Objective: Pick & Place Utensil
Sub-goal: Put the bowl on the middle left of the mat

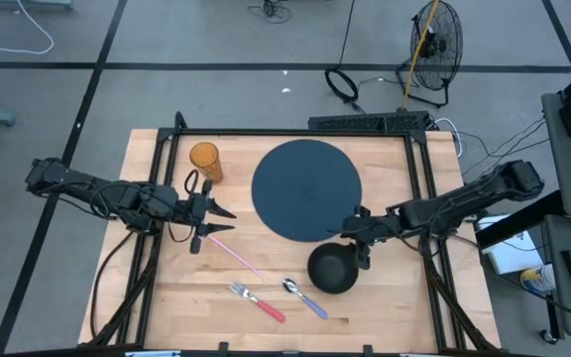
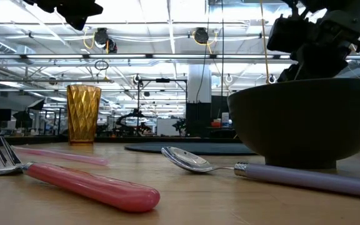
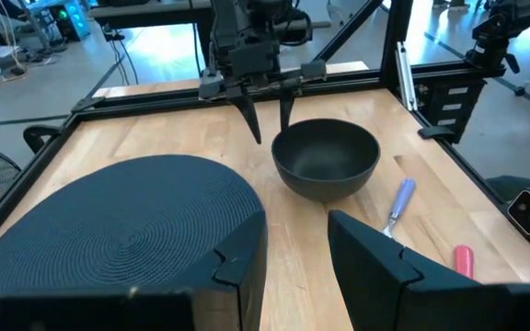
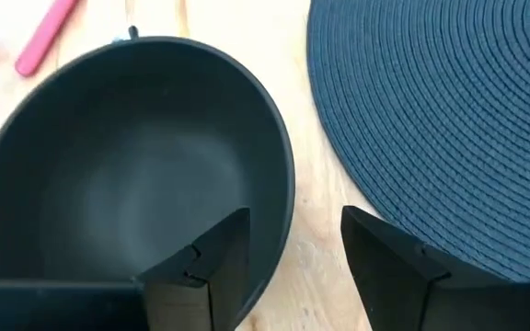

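the right gripper (image 1: 358, 240) is hanging over the far edge of the black bowl (image 1: 332, 268), jaws apart. the left gripper (image 1: 224, 220), jaws apart, is waiting near the cup (image 1: 204, 159). the fork (image 1: 257, 301) and spoon (image 1: 304, 296) are lying on the surface (image 1: 167, 288) left of the bowl.

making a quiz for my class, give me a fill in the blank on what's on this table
1. The fork has a ____ handle.
2. The spoon lies beside the black ____.
3. The amber cup stands left of the round dark ____.
4. The right gripper, fingers open, hovers by the bowl, holding ____.

Missing words: pink; bowl; placemat; nothing
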You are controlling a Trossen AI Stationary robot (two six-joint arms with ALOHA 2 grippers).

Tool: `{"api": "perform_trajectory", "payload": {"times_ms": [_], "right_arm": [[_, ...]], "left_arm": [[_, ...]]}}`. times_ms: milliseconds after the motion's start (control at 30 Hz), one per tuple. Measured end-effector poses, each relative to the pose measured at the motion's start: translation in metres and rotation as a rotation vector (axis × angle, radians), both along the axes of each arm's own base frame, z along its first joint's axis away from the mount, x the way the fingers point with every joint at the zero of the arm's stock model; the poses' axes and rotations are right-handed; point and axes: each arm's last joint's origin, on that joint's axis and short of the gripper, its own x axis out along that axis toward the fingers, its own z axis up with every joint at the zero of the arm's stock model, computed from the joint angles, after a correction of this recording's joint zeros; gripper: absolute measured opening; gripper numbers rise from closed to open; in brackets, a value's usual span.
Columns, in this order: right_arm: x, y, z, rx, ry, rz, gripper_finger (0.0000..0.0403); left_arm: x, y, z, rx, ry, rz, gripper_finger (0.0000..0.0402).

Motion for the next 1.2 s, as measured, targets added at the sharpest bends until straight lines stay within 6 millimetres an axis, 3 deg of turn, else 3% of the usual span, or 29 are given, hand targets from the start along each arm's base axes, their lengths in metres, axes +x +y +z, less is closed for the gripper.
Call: {"api": "perform_trajectory", "payload": {"times_ms": [533,1200], "right_arm": [[0.0032,0.0001,-0.0108,-0.014,0.056,-0.003,0.0164],[0.0042,0.0003,-0.0101,-0.012,0.044,-0.005,0.0008]], "left_arm": [[0.0,0.0,-0.0001,0.005,0.0,-0.002,0.0122],[0.0,0.0,0.0,0.005,0.0,-0.002,0.0122]]}}
